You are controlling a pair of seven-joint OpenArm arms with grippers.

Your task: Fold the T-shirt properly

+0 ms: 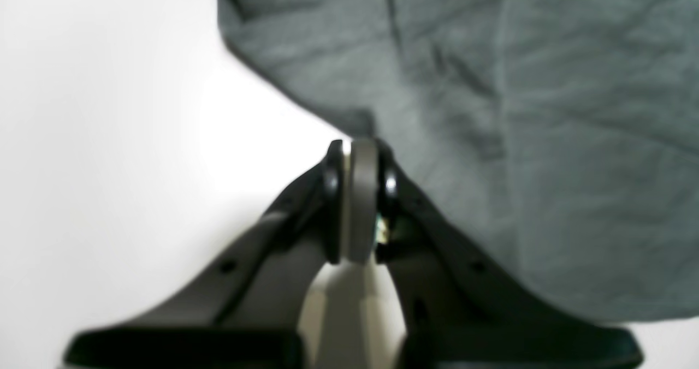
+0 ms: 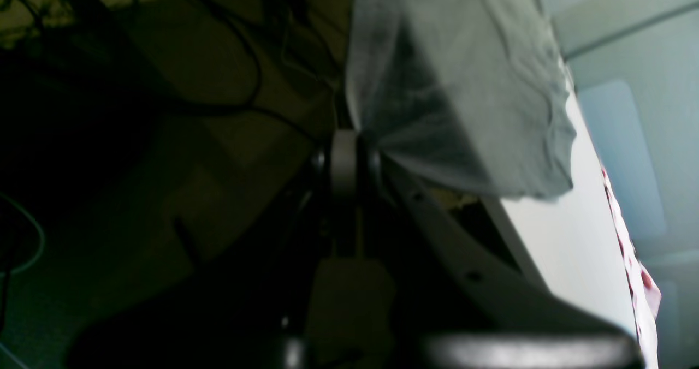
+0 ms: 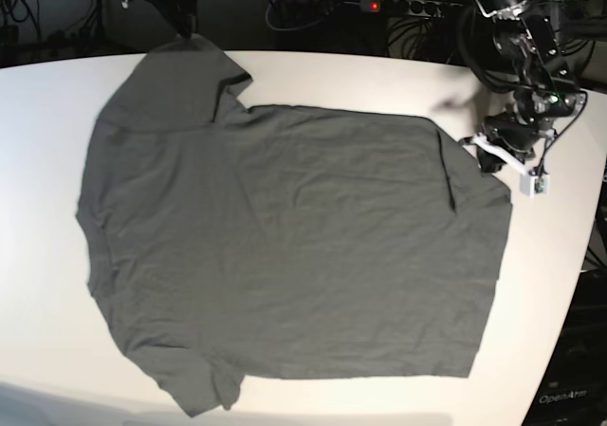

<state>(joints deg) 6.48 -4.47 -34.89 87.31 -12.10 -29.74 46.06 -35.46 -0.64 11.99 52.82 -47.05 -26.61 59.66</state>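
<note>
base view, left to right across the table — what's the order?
Bare table → T-shirt spread flat, a sleeve at the far left corner under the right end effector → left end effector at the shirt's right edge → bare table again.

left gripper [image 1: 357, 156] seemingly pinching t-shirt [image 1: 519, 140] edge

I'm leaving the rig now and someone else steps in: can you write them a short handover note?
Left gripper: shut, pinching the T-shirt at its edge on the white table.
Right gripper: shut on a raised corner of the shirt at the table's far edge.
Shirt: spread mostly flat, wrinkled, sleeves out.
Done: both edges gripped.
Left: every fold; none made yet.
</note>
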